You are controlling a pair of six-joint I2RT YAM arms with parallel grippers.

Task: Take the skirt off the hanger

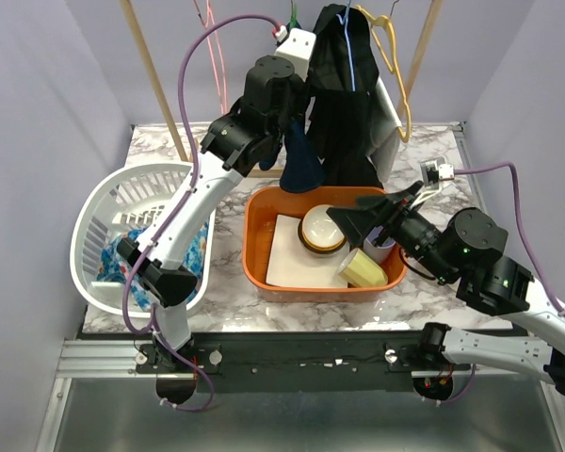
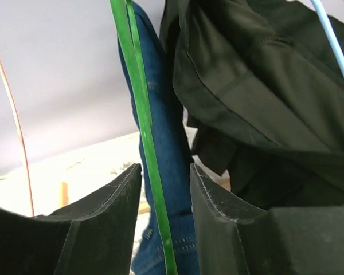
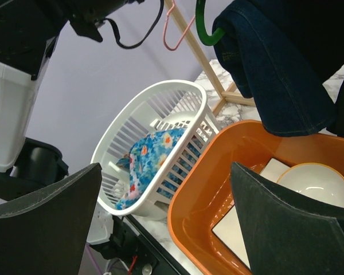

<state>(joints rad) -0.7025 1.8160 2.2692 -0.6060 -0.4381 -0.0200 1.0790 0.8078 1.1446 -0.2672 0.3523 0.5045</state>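
Note:
The skirt (image 1: 301, 166) is blue denim and hangs on a green hanger (image 1: 292, 17) from the rack at the back. My left gripper (image 1: 284, 141) is raised to the skirt. In the left wrist view the gripper (image 2: 165, 167) is half closed, with the green hanger bar (image 2: 143, 114) and the denim skirt (image 2: 166, 143) between its fingers. Neither finger touches the bar, and a sliver of background shows beside the left finger. My right gripper (image 1: 377, 209) hovers open and empty over the orange tub; in its own view (image 3: 165, 172) the skirt's hem (image 3: 281, 80) hangs above.
A black garment (image 1: 344, 104) hangs right against the skirt, and a yellow hanger (image 1: 395, 66) is behind it. The orange tub (image 1: 254, 254) holds a bowl (image 1: 322, 229), a yellow cup (image 1: 363, 270) and a white sheet. A white laundry basket (image 1: 94, 221) with floral cloth stands left.

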